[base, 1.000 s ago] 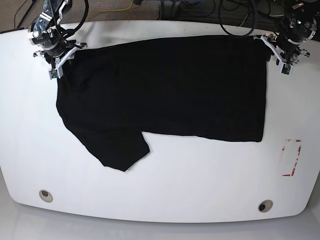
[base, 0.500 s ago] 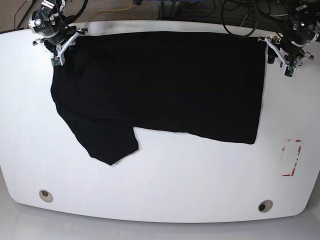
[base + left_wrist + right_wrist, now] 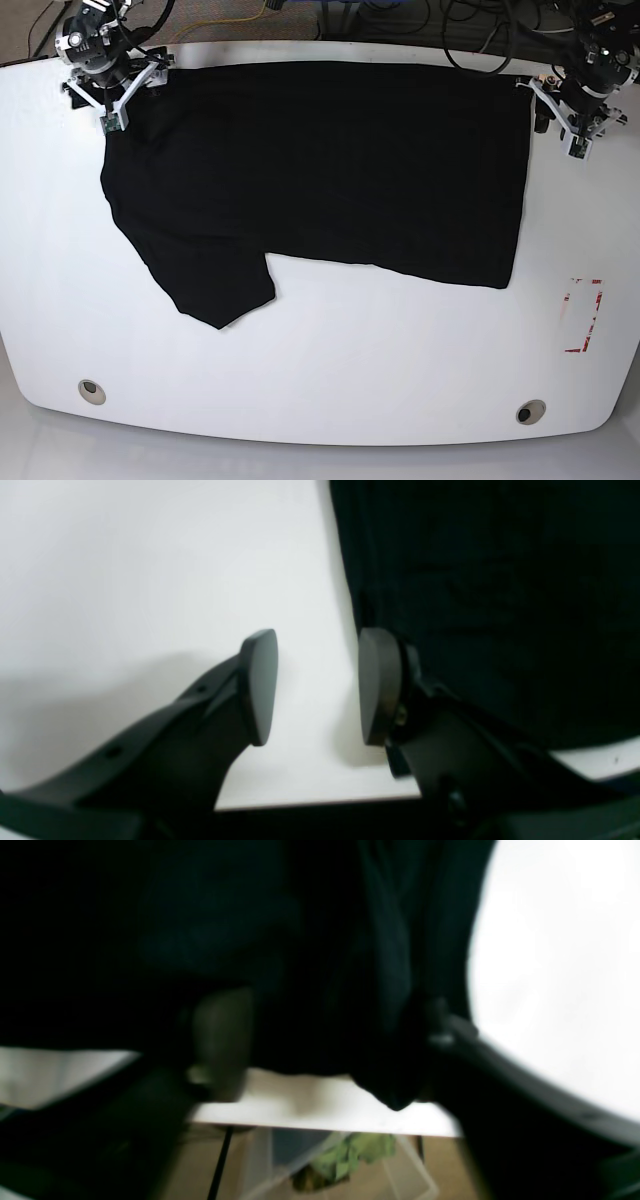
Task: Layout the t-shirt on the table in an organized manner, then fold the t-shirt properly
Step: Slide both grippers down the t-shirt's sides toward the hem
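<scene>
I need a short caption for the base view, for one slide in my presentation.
Black t-shirt spread on the white table, one gripper at each far corner: left gripper, right gripper.

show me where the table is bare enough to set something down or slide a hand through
Bare: the wide front strip of the table between the t-shirt hem and the two grommet holes; the patch left of the sleeve; the right side around the red-outlined mark. Crowded: the far edge, where the shirt reaches both grippers, right gripper and left gripper.

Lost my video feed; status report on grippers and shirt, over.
Left gripper open, empty, beside shirt edge. Right gripper open, fabric between jaws. T-shirt spread flat on table, unfolded. Nothing in the way.
</scene>
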You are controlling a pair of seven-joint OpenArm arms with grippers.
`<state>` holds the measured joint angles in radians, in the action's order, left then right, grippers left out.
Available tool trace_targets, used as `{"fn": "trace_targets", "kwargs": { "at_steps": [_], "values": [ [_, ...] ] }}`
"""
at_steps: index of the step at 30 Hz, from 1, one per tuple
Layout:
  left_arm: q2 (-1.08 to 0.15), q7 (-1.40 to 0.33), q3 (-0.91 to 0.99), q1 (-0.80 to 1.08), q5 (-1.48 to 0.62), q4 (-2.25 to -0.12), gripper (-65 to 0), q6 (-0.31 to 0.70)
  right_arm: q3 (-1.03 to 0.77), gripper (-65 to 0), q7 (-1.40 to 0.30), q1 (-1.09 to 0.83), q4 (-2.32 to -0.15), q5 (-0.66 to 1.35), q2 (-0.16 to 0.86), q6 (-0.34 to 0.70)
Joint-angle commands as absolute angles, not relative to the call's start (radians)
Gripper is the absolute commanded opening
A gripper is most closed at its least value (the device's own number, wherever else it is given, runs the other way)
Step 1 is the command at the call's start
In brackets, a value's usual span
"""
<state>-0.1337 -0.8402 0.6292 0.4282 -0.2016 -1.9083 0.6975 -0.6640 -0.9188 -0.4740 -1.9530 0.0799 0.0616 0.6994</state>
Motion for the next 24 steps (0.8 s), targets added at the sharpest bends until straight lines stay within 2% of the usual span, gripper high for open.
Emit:
{"fn": "trace_targets", "kwargs": {
  "at_steps": [1,11,24],
  "values": [
    [-0.145,-0.823,0.633,0.418,-0.209,-1.926,-39.6,0.698,-0.67,0.0,-0.905,-0.487,-1.988,0.091,0.077,0.698],
    [-0.165,-0.823,0.631,0.384,-0.209,-1.928,-39.6,0.698,-0.691,0.0,-0.905,-0.479,-2.011,0.104,0.101,0.698],
    [-0.166,-0.915,0.63,0.232,-0.209,-1.928,-39.6,0.698,-0.725,0.0,-0.905,-0.28,-1.968,0.12,0.15,0.698]
  ]
}}
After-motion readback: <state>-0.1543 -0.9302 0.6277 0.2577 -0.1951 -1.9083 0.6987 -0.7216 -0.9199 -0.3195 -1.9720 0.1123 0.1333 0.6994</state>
